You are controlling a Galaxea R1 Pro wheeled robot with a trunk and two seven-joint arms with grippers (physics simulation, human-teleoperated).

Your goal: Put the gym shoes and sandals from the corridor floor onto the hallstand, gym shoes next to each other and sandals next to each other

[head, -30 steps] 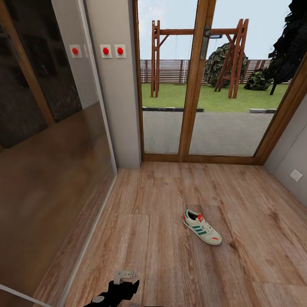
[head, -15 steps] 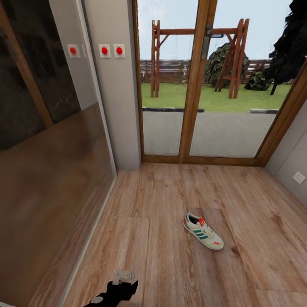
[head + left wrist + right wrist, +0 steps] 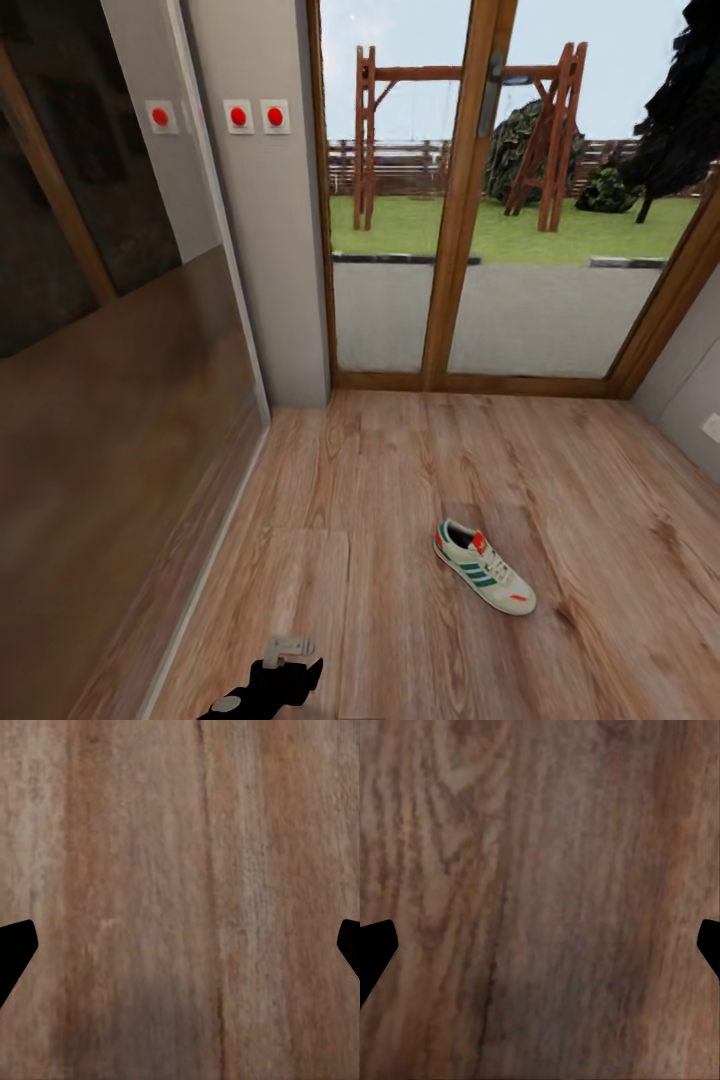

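One gym shoe lies lower right of centre on the corridor floor, toe toward lower right; left arm at bottom edge is nearer, fingers spread wide, empty.

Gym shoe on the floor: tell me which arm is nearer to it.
Left, as far as shown: the left arm is low on the floor's near side, left of the gym shoe, clearly apart. The right arm's position cannot be judged.

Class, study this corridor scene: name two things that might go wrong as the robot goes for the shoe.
1. The gym shoe lies at an angle on the corridor floor, so the open left gripper may close on it badly.
2. The glass-fronted wardrobe stands close on the left; the arm might brush it.
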